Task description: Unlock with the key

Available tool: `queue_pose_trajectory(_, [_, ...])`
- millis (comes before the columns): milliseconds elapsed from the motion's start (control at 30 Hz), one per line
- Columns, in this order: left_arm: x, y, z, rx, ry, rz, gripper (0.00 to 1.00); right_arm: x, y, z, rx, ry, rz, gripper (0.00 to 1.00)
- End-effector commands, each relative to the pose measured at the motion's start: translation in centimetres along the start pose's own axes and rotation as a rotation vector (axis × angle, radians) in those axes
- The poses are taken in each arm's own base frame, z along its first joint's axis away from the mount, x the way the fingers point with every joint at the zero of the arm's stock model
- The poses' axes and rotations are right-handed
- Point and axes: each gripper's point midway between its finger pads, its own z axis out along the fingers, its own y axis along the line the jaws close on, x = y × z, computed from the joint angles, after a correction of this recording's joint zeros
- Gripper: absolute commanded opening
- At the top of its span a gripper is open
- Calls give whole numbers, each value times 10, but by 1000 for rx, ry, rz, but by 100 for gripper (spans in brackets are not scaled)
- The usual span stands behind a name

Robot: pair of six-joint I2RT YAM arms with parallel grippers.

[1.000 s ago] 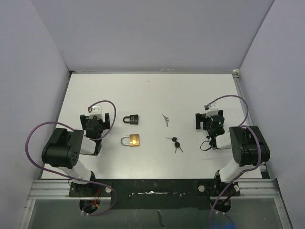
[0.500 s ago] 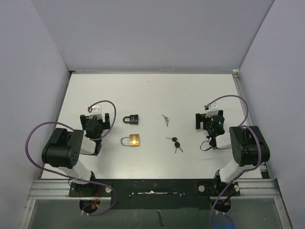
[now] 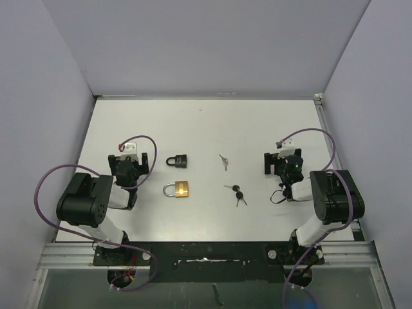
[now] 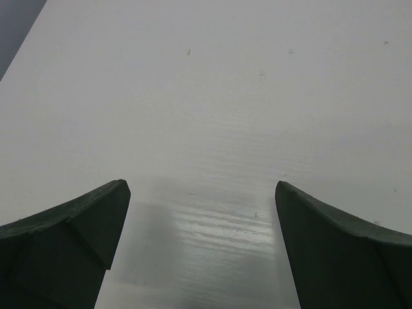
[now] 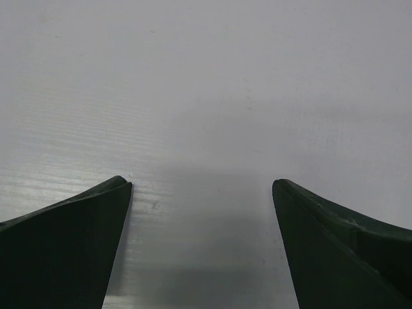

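Note:
In the top view a black padlock (image 3: 178, 159) and a brass padlock (image 3: 180, 189) lie left of centre on the white table (image 3: 206, 129). A small silver key (image 3: 223, 161) lies at the centre, and a pair of black-headed keys (image 3: 237, 193) lies just below it. My left gripper (image 3: 131, 165) rests open and empty left of the black padlock. My right gripper (image 3: 281, 162) rests open and empty right of the keys. Both wrist views show only bare table between spread fingers: the left gripper (image 4: 201, 193) and the right gripper (image 5: 202, 187).
Grey walls enclose the table on the left, back and right. The arm bases and a metal rail (image 3: 206, 252) run along the near edge. Purple cables loop beside each arm.

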Motion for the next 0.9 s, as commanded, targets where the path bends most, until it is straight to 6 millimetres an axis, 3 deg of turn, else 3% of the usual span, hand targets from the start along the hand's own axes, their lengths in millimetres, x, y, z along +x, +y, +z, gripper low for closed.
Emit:
queue_pose_trajectory(0, [-22, 0, 5, -3, -68, -36, 98, -29, -3, 6, -1, -91, 2, 98])
queue_pose_trajectory(467, [-21, 4, 8, -15, -54, -53, 98, -30, -5, 6, -3, -95, 6, 98])
queue_pose_trajectory(700, [-35, 4, -2, -11, -99, -31, 98, -72, -24, -14, 203, 8, 55, 98])
queue_pose_trajectory(867, [-85, -9, -9, -51, -87, 31, 98, -110, 24, -28, -7, 14, 152, 98])
